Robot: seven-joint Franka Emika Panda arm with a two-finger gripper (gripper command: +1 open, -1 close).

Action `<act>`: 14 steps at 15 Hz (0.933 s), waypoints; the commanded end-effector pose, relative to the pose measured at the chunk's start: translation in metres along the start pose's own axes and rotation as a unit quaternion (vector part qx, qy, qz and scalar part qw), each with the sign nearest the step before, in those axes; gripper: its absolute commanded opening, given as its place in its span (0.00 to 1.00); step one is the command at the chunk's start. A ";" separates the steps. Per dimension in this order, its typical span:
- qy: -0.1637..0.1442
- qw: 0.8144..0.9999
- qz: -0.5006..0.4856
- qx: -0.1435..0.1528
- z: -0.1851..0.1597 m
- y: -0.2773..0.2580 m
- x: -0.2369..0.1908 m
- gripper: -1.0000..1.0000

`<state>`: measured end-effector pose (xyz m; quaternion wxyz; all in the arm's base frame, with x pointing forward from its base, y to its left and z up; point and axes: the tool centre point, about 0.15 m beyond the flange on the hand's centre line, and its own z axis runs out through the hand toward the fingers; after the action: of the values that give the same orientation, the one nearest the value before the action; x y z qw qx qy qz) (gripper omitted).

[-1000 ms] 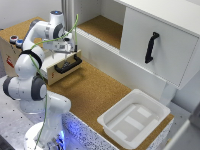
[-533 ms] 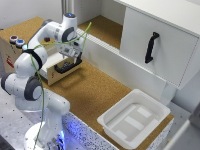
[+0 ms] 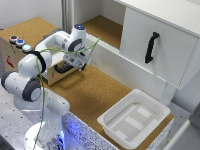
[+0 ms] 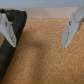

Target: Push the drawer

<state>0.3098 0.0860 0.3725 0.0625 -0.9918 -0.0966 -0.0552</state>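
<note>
No legible writing anywhere; only a small red mark on the side of the cork-topped box (image 3: 12,59) at the exterior view's left, too blurred to read. On that box's top, three round knobs (image 3: 19,42), one red, one blue, one pale teal, set in a row.

Drawer (image 3: 64,70) at the box's front, light-tan wood with a black bar handle (image 3: 62,68), sitting partly out from the box face, just beside the gripper. Gripper (image 3: 80,64) hanging low at the drawer's front corner, on the side toward the exterior view's right; contact between the two not clear from this angle. Fingers spread apart with nothing between them: in the wrist view, the two fingertips (image 4: 71,26) well separated over bare cork, a dark shape at one edge of the picture, probably the handle, but too blurred to say.

White arm (image 3: 35,75) bent over the box, base on a speckled plate with a blue glow beneath. Thin green cable (image 3: 45,90) looping from the wrist down along the arm.

Cork-covered table (image 3: 95,95) stretching out past the drawer. White plastic tub (image 3: 135,120) near the table's edge at the exterior view's lower right, well apart from the drawer; inside it, only flat white panels or a liner, hard to tell which. Behind, a large white cabinet (image 3: 160,45) with a black vertical handle (image 3: 151,46) on its door, and an open cork-floored recess beside it.
</note>
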 end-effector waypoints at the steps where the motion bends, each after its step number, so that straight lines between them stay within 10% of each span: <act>1: 0.028 0.999 0.010 -0.011 0.041 -0.007 0.019 1.00; 2: 0.027 0.999 0.009 -0.013 0.044 -0.007 0.023 0.00; 14: -0.009 1.000 -0.001 0.010 0.061 -0.041 0.060 0.00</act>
<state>0.3381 0.1128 0.3326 0.0796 -0.9889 -0.0922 -0.0847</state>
